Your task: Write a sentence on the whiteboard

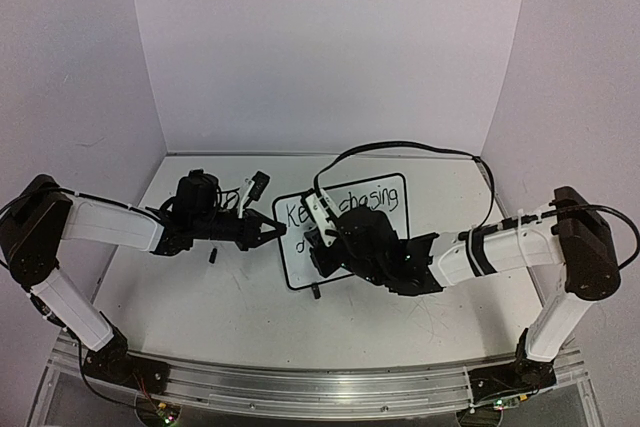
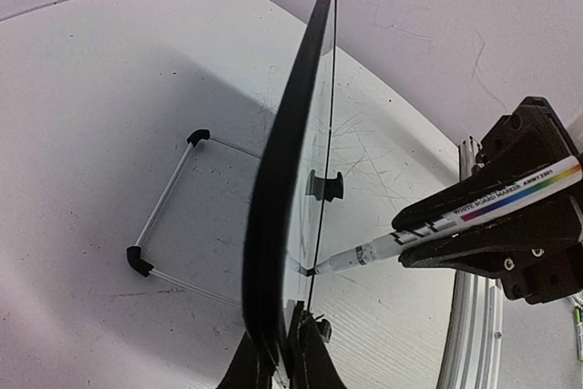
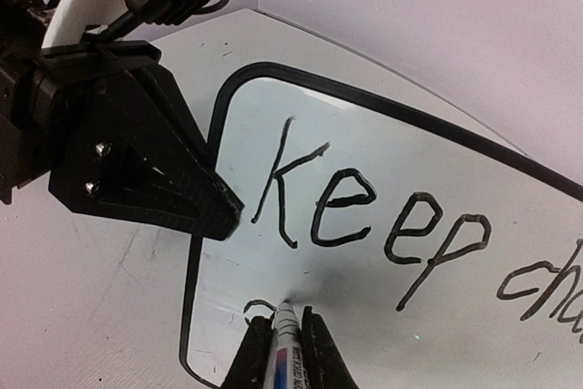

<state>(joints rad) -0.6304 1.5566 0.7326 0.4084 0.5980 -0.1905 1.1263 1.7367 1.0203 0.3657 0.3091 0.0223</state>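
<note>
Pressing the marker (image 3: 285, 339) tip onto the whiteboard (image 3: 410, 148), the right arm (image 1: 500, 247) is working with its jaws clamped tight on the pen's barrel. The tip is poking out just ahead of them and touching the white face a little below the "K". The sentence (image 3: 364, 216) is reading "Keep cha" in the wrist view and "chasing" is showing from overhead, so the top line is looking finished. Only a small curl of a stroke is sitting just left of the tip, where a second line is starting. The left arm (image 1: 110, 222) is doing the bracing: the left jaws are closed on the board's left edge, pinching the black frame. The board appears to be standing propped up off the tabletop (image 1: 200, 297) rather than lying flat. From the left jaws the board's long axis is running straight away toward the other arm; from the right jaws it is stretching off to their right, along the line of writing. That is the relation I am watching: whatever is left to write is calling for travel rightward along that axis, under the first line. The pen-holding right arm is plainly sitting nearer that blank strip. I am judging the job a bit past halfway.
</note>
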